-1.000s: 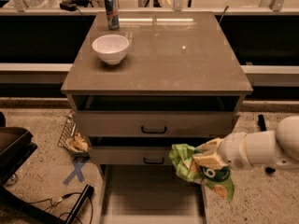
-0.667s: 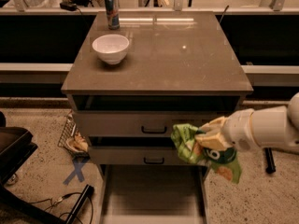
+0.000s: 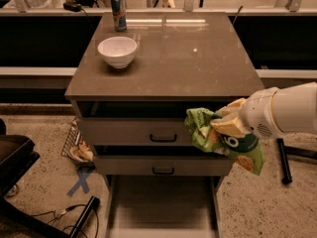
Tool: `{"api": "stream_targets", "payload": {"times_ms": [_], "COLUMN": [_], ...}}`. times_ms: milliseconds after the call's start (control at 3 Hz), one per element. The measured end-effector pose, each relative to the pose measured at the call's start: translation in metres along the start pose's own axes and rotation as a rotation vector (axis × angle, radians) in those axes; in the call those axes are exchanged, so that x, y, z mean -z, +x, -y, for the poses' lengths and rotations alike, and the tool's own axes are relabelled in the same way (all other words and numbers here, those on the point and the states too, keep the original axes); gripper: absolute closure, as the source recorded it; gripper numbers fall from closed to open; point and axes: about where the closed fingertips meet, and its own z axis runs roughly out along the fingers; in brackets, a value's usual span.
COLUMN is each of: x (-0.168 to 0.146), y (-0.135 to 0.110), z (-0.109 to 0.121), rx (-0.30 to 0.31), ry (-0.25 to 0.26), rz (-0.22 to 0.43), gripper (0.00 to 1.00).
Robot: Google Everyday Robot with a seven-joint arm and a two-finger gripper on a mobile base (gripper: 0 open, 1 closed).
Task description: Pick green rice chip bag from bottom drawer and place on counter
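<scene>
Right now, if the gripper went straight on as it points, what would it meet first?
Holding the green rice chip bag, the gripper points left, in front of the drawers; that way looks free, though depth is unclear.

White arm level from right, end gripper (image 3: 224,126) clamped on green rice chip bag (image 3: 202,129).

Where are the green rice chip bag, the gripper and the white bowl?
green rice chip bag (image 3: 200,130), camera view, left side
gripper (image 3: 219,126), camera view, beside the drawers, between fingertips
white bowl (image 3: 117,59), camera view, outer wall
</scene>
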Motion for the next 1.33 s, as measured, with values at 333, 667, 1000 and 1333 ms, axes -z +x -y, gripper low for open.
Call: {"api": "stream_targets", "payload": {"times_ms": [333, 667, 1000, 1333], "x": [0.005, 0.021, 0.031, -0.001], "y": [-0.006, -0.021, -0.034, -0.044], "z": [0.013, 0.05, 0.1, 0.158], "rx": [0.017, 0.074, 0.155, 0.281], "ry": [0.027, 0.074, 0.1, 0.012], "rz": [-0.004, -0.032, -0.066, -0.109], "gripper": [1.0, 1.0, 1.0, 1.0]}}
